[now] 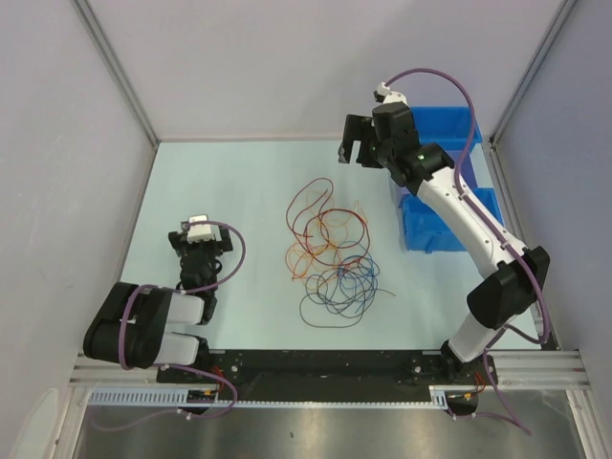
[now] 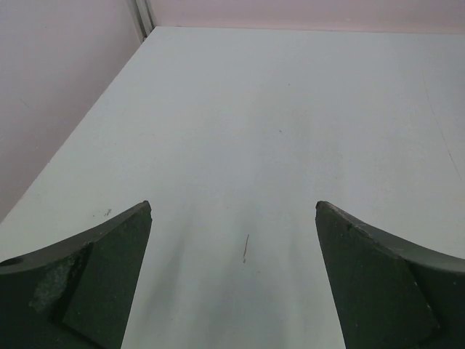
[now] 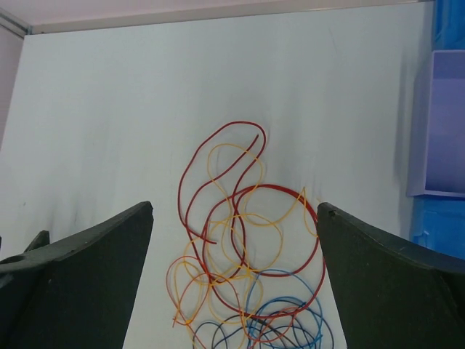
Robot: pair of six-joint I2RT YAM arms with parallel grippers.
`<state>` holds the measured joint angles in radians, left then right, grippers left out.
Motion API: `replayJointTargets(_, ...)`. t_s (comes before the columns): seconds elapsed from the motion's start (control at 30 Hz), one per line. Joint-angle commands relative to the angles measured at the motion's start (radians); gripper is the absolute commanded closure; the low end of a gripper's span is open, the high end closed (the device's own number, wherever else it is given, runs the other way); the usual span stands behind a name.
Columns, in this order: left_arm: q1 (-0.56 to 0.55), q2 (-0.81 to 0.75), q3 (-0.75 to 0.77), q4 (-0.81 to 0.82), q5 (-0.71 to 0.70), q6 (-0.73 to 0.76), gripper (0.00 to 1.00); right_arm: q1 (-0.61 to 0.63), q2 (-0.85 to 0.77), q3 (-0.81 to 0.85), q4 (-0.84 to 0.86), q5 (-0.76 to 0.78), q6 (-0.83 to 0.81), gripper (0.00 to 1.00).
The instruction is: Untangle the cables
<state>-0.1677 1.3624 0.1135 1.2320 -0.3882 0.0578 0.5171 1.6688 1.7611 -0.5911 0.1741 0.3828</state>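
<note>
The cables (image 1: 330,253) lie in one loose tangle mid-table: dark red and orange loops on the far side, blue and black loops nearer the arm bases. In the right wrist view the cables (image 3: 247,247) sit below and between the fingers, with the dark red loops uppermost. My right gripper (image 1: 354,158) hangs open above the table beyond the tangle, touching nothing; its fingertips (image 3: 145,211) stand wide apart. Left of the tangle, my left gripper (image 1: 201,239) is low over bare table. It is open and empty in its wrist view (image 2: 234,207).
Blue bins (image 1: 435,229) stand at the back right, one under the right arm, with a bin wall (image 3: 439,109) at that wrist view's right edge. A small brown mark (image 2: 245,249) lies on the table. Walls enclose the left, back and right sides.
</note>
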Motion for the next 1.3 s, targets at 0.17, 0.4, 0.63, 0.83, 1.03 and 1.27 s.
replayJointTargets(0.17,0.008,-0.011,0.020,0.047,0.014,-0.009,0.00,0.031,-0.064,0.000,-0.081,-0.008,0.088,0.00)
replayJointTargets(0.4,0.010,-0.011,0.025,0.054,0.006,-0.010,0.00,0.053,-0.049,-0.031,-0.158,-0.045,0.129,0.00)
replayJointTargets(0.63,0.010,-0.016,0.023,0.034,0.005,-0.012,0.00,0.165,-0.056,-0.063,-0.139,0.007,0.068,0.00)
replayJointTargets(0.83,0.010,-0.009,0.022,0.044,0.005,-0.013,0.00,0.239,-0.147,-0.263,-0.030,0.064,0.103,0.00)
replayJointTargets(1.03,0.010,-0.009,0.022,0.041,0.005,-0.010,0.00,0.337,-0.201,-0.377,0.001,0.169,0.160,0.00)
replayJointTargets(1.27,0.010,-0.057,0.012,0.046,0.006,-0.006,0.00,0.463,-0.216,-0.377,-0.098,0.261,0.277,0.00)
